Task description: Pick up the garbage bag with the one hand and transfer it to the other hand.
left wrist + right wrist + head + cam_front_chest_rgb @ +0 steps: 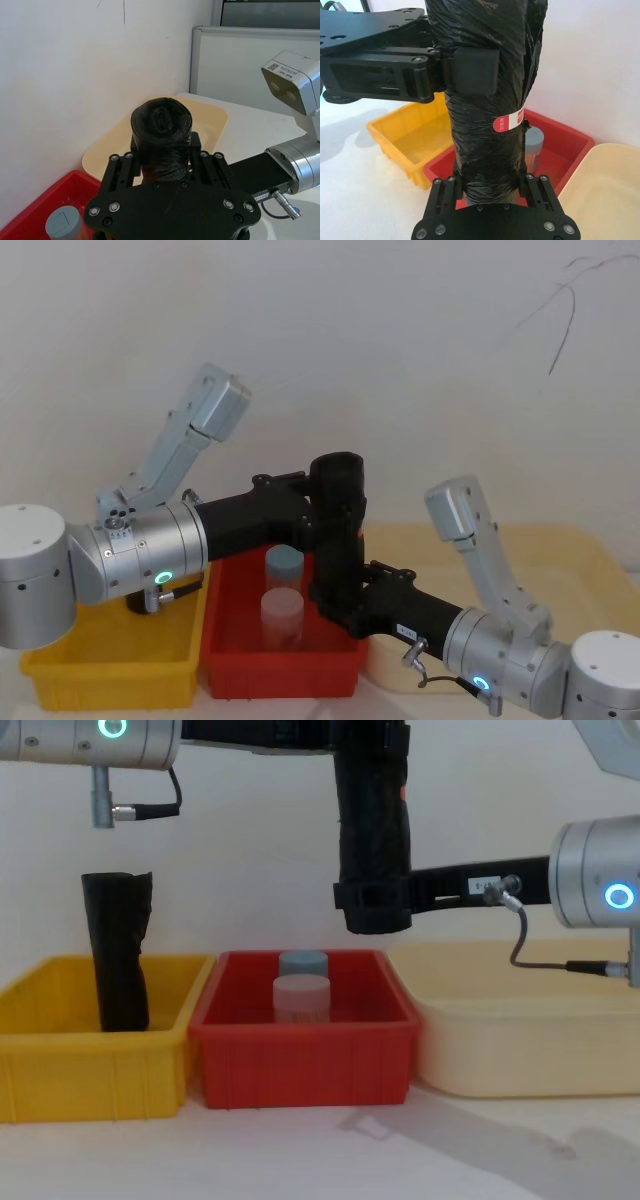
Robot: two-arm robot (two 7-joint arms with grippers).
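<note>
While L gripper, R gripper (prob.) pinch garbage bag | table, wall white

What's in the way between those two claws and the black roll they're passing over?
Nothing visible. Both grippers are on the garbage bag directly: the left gripper clasps it near the top, the right gripper near the bottom. The bag hangs upright in the air above the red bin, clear of the two jars inside.

Glossy, crinkly plastic garbage bag
</note>
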